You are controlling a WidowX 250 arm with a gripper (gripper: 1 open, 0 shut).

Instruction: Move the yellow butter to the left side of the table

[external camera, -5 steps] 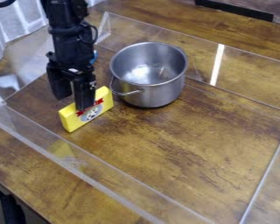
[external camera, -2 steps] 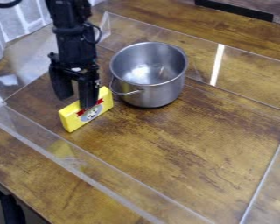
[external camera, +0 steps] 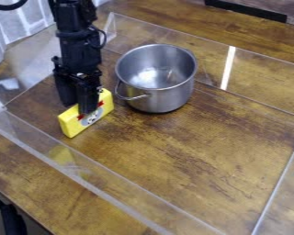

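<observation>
The yellow butter (external camera: 84, 117), a small flat box with a red-and-white label, lies on the brown wood table (external camera: 198, 161) at the left, next to the steel pot. My black gripper (external camera: 78, 99) points steeply down onto the box's middle. Its two fingers have drawn in against the box's sides and grip it. Part of the butter's middle is hidden behind the fingers. The box still rests on the tabletop.
A steel pot (external camera: 157, 78) with a side handle stands just right of the butter, about a finger's width from it. Clear plastic walls (external camera: 63, 156) ring the table, one running close along the front left. A window glare streak (external camera: 228, 66) lies at the back right.
The fingers have drawn together from wide open onto the butter. The box has shifted and turned slightly to the left. The arm itself has stayed in place.
</observation>
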